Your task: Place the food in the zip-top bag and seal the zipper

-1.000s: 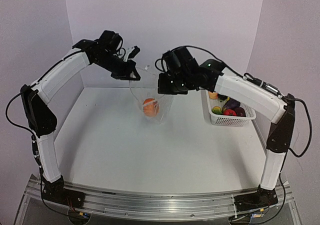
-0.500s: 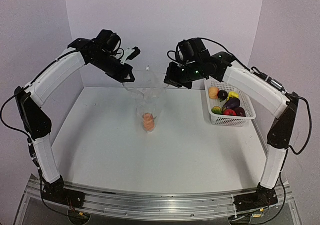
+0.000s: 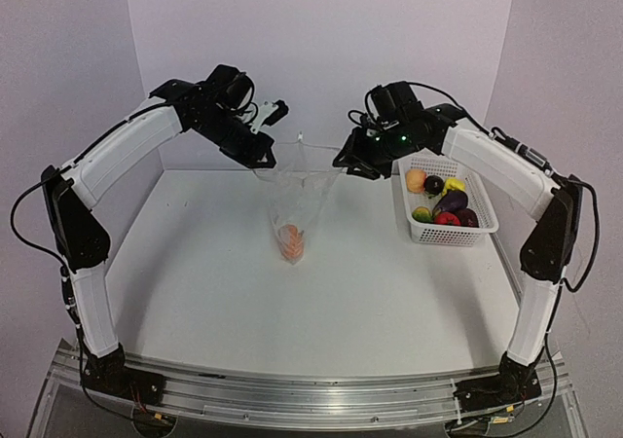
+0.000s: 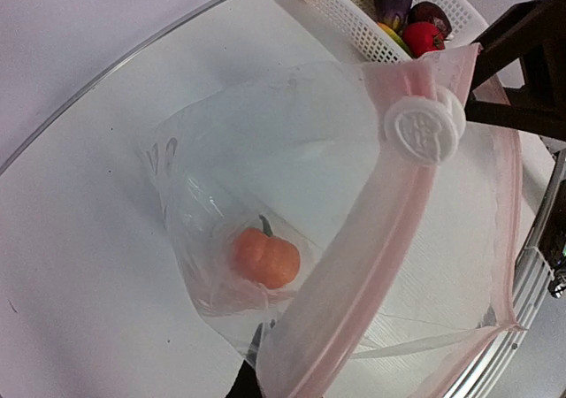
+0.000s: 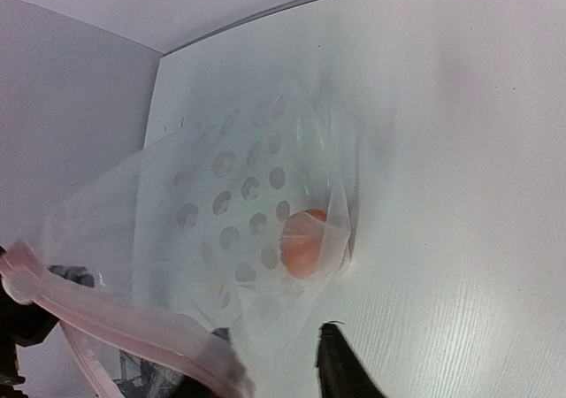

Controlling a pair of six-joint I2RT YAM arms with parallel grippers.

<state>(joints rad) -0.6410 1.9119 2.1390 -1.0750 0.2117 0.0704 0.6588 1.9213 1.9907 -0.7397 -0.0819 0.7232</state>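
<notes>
Top external view: a second ago the bag (image 3: 295, 197) hung short and wide between the two arms, and the orange toy fruit (image 3: 290, 241) sat high in it. Now the arms are farther apart, the bag is pulled long and thin, and the fruit has dropped to the bottom, low over the middle of the table (image 3: 195, 292). The left gripper (image 3: 259, 158) is closed tight on the left end of the bag's top edge. The right gripper (image 5: 276, 345) was shut before; now its jaws are a little way apart, and the bag's edge only lies against one finger. The pink zipper strip (image 4: 354, 265) is not pressed shut, so the mouth gapes. A round white slider (image 4: 423, 131) sits on the strip; it has raised marks, too blurry to read. White dots cover the bag. More toy food (image 3: 443, 200), red, yellow, peach, green and dark purple, lies in the white basket (image 3: 458, 235) by the table's right edge, toward the far corner. The table is white and smooth. Pale purple walls (image 3: 321, 39) stand behind it and at both sides.
</notes>
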